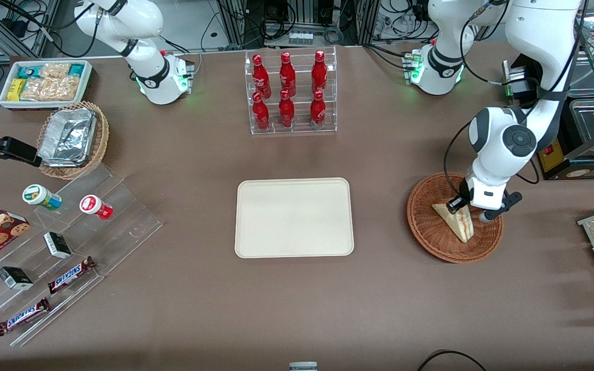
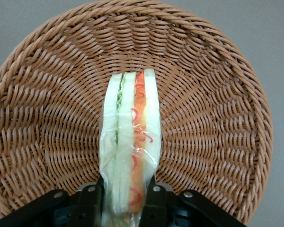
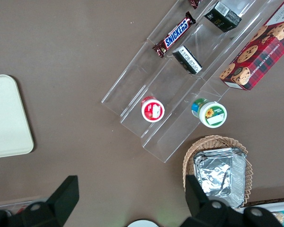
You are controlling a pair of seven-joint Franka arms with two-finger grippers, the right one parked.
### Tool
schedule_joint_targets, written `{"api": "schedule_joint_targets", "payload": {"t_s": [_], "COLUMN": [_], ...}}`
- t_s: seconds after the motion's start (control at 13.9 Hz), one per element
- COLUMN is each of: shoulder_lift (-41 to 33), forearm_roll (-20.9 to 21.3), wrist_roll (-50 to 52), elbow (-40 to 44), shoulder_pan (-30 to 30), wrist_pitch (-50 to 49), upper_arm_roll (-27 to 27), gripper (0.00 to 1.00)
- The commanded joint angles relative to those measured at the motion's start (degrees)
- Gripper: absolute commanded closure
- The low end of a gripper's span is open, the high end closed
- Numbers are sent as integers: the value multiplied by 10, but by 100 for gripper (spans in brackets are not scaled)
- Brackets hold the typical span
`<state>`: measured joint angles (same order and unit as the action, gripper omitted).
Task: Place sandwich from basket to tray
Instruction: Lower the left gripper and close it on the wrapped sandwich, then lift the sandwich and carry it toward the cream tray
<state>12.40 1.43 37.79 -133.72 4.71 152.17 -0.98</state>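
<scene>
The tray (image 1: 294, 217) lies bare on the table (image 1: 297, 309), nearer the front camera than the rack of red bottles (image 1: 289, 91), with open brown tabletop on all four sides of it. Between the tray's edge and the basket (image 1: 431, 232) is an open strip of table with nothing standing in it. The sandwich (image 1: 454, 220) lies in the basket, its wide end partly covered by the gripper (image 1: 468, 208), but most of it shows from the front. In the wrist view the gripper (image 2: 125, 201) is clamped on the sandwich (image 2: 130, 142), one finger (image 2: 91, 205) against each bread face. The filling edge faces up. The basket (image 2: 47, 118) rim is cut off at the frame edges.
</scene>
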Motion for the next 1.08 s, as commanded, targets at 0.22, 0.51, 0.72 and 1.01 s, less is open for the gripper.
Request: {"api": "schedule_joint_targets", "payload": {"t_s": [0.22,0.51,0.72,1.01], "shoulder_lift": [-14,-1,46,134], "forearm_roll": [19,17,14,9], "wrist_roll": [-69,-85,-84,-77], "elbow": [147,205,265,360], "shoulder_pan": [27,108,165,235], "wrist_pitch": [-221,-282,-286,-286], "upper_arm_roll": [-11,-15,-15,-16], "gripper": [100,100,100,100]}}
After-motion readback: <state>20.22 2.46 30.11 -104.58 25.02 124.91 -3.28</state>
